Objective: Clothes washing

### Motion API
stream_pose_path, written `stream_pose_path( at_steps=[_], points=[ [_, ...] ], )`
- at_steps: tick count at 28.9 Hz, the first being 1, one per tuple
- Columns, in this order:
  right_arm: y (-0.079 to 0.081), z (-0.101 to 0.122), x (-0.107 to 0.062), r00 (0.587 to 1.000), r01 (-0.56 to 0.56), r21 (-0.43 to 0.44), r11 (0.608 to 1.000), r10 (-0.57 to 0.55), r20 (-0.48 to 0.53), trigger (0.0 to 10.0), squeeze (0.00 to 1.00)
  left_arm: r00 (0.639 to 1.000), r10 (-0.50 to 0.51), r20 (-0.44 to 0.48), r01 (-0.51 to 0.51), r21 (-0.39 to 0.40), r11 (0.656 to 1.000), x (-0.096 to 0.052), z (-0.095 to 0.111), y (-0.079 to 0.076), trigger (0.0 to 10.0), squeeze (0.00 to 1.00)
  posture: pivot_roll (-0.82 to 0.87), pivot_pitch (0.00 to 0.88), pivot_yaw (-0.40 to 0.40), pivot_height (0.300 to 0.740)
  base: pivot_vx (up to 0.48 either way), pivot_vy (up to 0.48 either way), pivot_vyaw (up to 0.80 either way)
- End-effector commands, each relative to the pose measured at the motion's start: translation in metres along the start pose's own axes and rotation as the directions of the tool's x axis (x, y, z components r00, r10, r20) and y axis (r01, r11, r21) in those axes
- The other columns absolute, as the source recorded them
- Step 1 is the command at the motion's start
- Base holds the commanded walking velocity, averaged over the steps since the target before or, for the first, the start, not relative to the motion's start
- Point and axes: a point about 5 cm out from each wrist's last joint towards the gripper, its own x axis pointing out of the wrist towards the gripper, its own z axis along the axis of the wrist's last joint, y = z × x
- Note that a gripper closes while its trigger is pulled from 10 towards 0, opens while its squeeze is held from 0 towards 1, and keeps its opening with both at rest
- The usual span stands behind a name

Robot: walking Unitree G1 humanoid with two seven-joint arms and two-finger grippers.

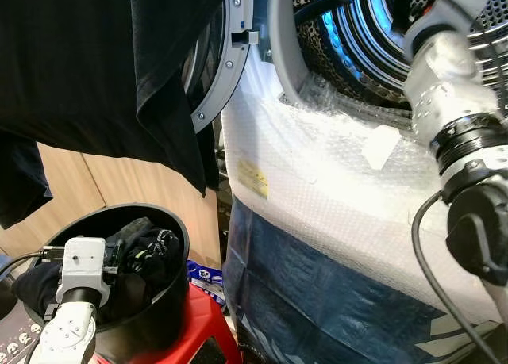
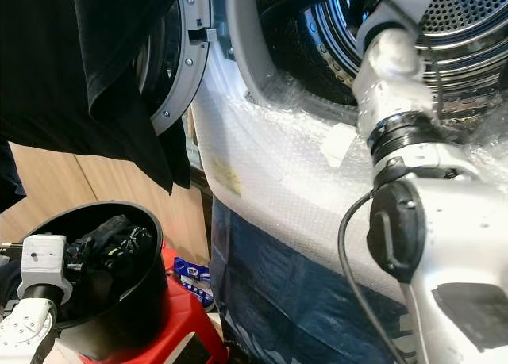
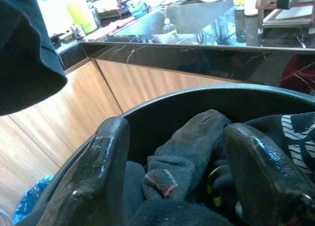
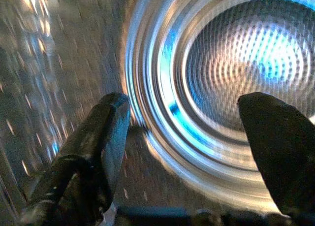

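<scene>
The left gripper (image 3: 174, 186) hung just over the black bucket (image 1: 171, 221), its two fingers spread apart and holding nothing. Between and just below those fingers lay a heap of dark clothes (image 3: 189, 157) inside the bucket; a dark sock in the heap lay with its long axis running away from the gripper toward the bucket's far wall. The bucket stood on a red stool (image 1: 202, 320).

The right gripper (image 4: 184, 137) was released too, its fingers wide apart and empty, pointing into the washing machine's drum (image 4: 236, 63). The perforated steel drum lay straight ahead of it, lit blue, its round back wall facing the gripper; this wrist picture was blurred. The right arm (image 1: 444, 86) reached up through the open port above the machine's front, which was wrapped in bubble wrap (image 1: 317, 174).

A black garment (image 1: 103, 63) hung above the left gripper, draped before the open washer door (image 1: 226, 63). Beyond the bucket ran a dark marbled counter (image 3: 197, 53) over wood panels.
</scene>
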Motion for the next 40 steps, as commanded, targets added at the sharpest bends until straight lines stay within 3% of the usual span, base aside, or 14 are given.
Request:
stream_pose_path(
  at_steps=[1, 9, 11, 13, 15, 23, 25, 26, 29, 30, 32, 37, 39, 40],
  points=[
    [0.004, 0.016, 0.003, 0.998, -0.034, 0.021, 0.999, 0.033, 0.05, 10.0, 0.0, 1.0, 0.014, 0.022, -0.014, 0.01, 1.0, 0.001, 0.002, 0.0, 10.0, 0.0, 0.07, 0.0, 0.026, 0.74, 0.0, 0.0, 0.0],
    [0.017, 0.016, -0.001, 0.96, -0.279, 0.203, 0.939, 0.265, 0.094, 10.0, 0.0, 0.999, 0.036, 0.016, -0.036, 0.008, 0.999, -0.002, 0.001, 0.003, 10.0, 0.0, 0.07, 0.0, 0.016, 0.74, 0.0, 0.0, 0.0],
    [0.021, 0.022, -0.006, 0.899, -0.434, 0.316, 0.844, 0.381, 0.217, 10.0, 0.0, 0.999, 0.033, 0.012, -0.033, 0.01, 0.999, -0.005, 0.0, 0.002, 10.0, 0.0, 0.07, 0.0, 0.01, 0.74, 0.0, 0.0, 0.0],
    [0.024, 0.023, -0.009, 0.867, -0.495, 0.339, 0.8, 0.426, 0.259, 10.0, 0.0, 0.999, 0.031, 0.012, -0.031, 0.014, 0.999, -0.005, 0.0, 0.002, 10.0, 0.0, 0.06, 0.0, 0.01, 0.74, 0.0, 0.0, 0.0],
    [0.031, 0.023, -0.024, 0.78, -0.621, 0.346, 0.703, 0.515, 0.354, 10.0, 0.0, 1.0, 0.026, 0.016, -0.026, 0.02, 0.999, -0.006, 0.0, 0.0, 10.0, 0.0, 0.07, 0.0, 0.008, 0.74, 0.0, 0.0, 0.0],
    [0.033, 0.02, -0.056, 0.655, -0.75, 0.295, 0.591, 0.605, 0.452, 10.0, 0.0, 1.0, 0.02, 0.018, -0.021, 0.019, 1.0, -0.007, -0.001, -0.002, 10.0, 0.0, 0.05, 0.0, 0.013, 0.74, 0.0, 0.0, 0.0],
    [0.033, 0.008, -0.087, 0.524, -0.851, 0.277, 0.446, 0.689, 0.501, 10.0, 0.0, 1.0, 0.005, 0.027, -0.006, 0.032, 0.999, -0.007, 0.001, -0.005, 10.0, 0.0, 0.06, 0.0, 0.005, 0.74, 0.0, 0.0, 0.0],
    [0.037, -0.004, -0.125, 0.371, -0.926, 0.268, 0.264, 0.763, 0.53, 10.0, 0.0, 0.999, 0.005, 0.039, -0.006, 0.036, 0.999, -0.007, 0.003, -0.005, 10.0, 0.0, 0.07, 0.0, 0.002, 0.74, 0.0, 0.0, 0.0],
    [0.042, -0.019, -0.164, 0.239, -0.953, 0.285, 0.099, 0.825, 0.513, 10.0, 0.0, 0.997, 0.022, 0.077, -0.025, 0.041, 0.999, -0.008, 0.008, -0.003, 10.0, 0.0, 0.07, 0.0, -0.004, 0.74, 0.0, 0.0, 0.0],
    [0.042, -0.019, -0.164, 0.239, -0.953, 0.285, 0.099, 0.825, 0.513, 10.0, 0.0, 0.997, 0.022, 0.077, -0.025, 0.041, 0.999, -0.008, 0.008, -0.003, 10.0, 0.0, 0.07, 0.0, -0.004, 0.74, 0.0, 0.0, 0.0],
    [0.046, -0.037, -0.198, 0.133, -0.943, 0.331, -0.03, 0.878, 0.459, 10.0, 0.0, 0.992, 0.055, 0.113, -0.06, 0.039, 0.997, -0.008, 0.015, 0.001, 10.0, 0.0, 0.07, 0.0, -0.008, 0.74, 0.0, 0.0, 0.0],
    [0.047, -0.086, -0.25, 0.041, -0.84, 0.524, -0.142, 0.946, 0.322, 10.0, 0.0, 0.983, 0.091, 0.156, -0.098, 0.04, 0.994, -0.006, 0.024, 0.008, 10.0, 0.0, 0.07, 0.0, -0.014, 0.74, 0.0, 0.0, 0.0],
    [0.044, -0.103, -0.262, 0.042, -0.8, 0.585, -0.134, 0.96, 0.277, 10.0, 0.0, 0.983, 0.097, 0.154, -0.105, 0.04, 0.994, -0.005, 0.024, 0.009, 10.0, 0.0, 0.07, 0.0, -0.014, 0.74, 0.0, 0.0, 0.0],
    [0.04, -0.125, -0.272, 0.062, -0.76, 0.645, -0.077, 0.98, 0.19, 10.0, 0.0, 0.983, 0.1, 0.155, -0.107, 0.04, 0.993, -0.006, 0.024, 0.01, 10.0, 0.0, 0.07, 0.0, -0.017, 0.74, 0.0, 0.0, 0.0]
  ],
)
